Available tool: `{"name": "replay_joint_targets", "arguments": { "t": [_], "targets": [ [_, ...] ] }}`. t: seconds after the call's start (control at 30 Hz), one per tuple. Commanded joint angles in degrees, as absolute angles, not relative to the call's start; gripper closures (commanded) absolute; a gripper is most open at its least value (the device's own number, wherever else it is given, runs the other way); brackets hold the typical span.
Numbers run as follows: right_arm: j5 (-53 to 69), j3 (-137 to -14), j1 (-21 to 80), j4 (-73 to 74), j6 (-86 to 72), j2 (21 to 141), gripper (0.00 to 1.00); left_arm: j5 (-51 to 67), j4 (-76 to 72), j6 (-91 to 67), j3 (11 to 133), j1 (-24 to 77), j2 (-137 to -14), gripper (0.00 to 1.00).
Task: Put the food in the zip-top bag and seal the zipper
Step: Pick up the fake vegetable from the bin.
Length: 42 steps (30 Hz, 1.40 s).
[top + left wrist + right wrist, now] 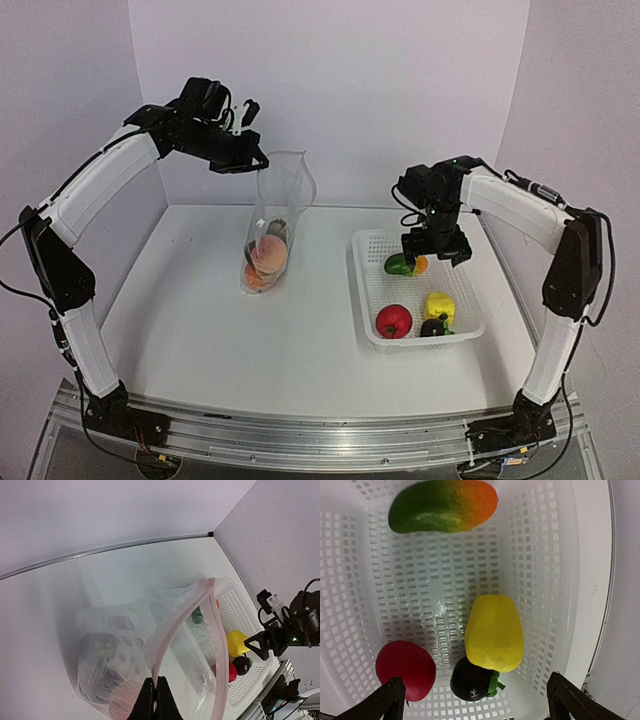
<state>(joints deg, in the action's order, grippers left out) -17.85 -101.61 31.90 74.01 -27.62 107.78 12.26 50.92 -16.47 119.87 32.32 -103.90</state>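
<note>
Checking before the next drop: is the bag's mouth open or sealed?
Open: left gripper pinches one rim of the zip-top bag; mouth gapes wide.

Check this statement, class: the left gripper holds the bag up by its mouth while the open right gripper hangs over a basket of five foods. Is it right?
Wrong count: the basket holds four foods, not five: mango, yellow pepper, red tomato, dark mangosteen. The right wrist view shows it. The rest stands.

Basket [555,570] walls ring the food [494,632] (open above).
</note>
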Motion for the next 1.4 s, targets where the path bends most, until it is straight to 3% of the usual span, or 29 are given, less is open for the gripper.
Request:
{"name": "replay_joint_targets", "arguments": {
  "t": [0.0, 0.23, 0.5, 0.87, 0.93, 1.1, 1.37],
  "targets": [
    [-16.1, -96.5, 30.5, 85.7, -33.2, 109.6, 0.05, 12.5, 48.6, -15.7, 120.0, 32.5, -102.0, 1.00],
    [-13.5, -92.3, 27.0, 80.7, -32.4, 112.6, 0.06, 13.7, 48.6, -16.1, 119.7, 32.5, -102.0, 1.00],
    [-8.4, -89.5, 24.7, 73.3, -32.1, 114.1, 0.17, 13.9, 48.6, -16.0, 119.8, 32.5, -101.8, 1.00],
    [-9.9, -90.7, 24.6, 70.7, -29.4, 119.0, 0.18, 14.1, 48.4, -15.7, 119.8, 32.6, -102.0, 1.00],
    [-10.9, -91.5, 24.5, 70.7, -29.4, 119.9, 0.25, 14.1, 48.4, -15.7, 119.7, 32.5, -102.0, 1.00],
    [-12.4, -92.0, 24.4, 70.7, -31.2, 119.7, 0.60, 14.0, 48.5, -15.6, 119.6, 32.5, -101.9, 1.00],
    [-5.8, -88.3, 25.6, 67.3, -41.9, 112.5, 0.66, 14.0, 48.4, -15.5, 119.8, 32.5, -102.3, 1.00]
  ]
}}
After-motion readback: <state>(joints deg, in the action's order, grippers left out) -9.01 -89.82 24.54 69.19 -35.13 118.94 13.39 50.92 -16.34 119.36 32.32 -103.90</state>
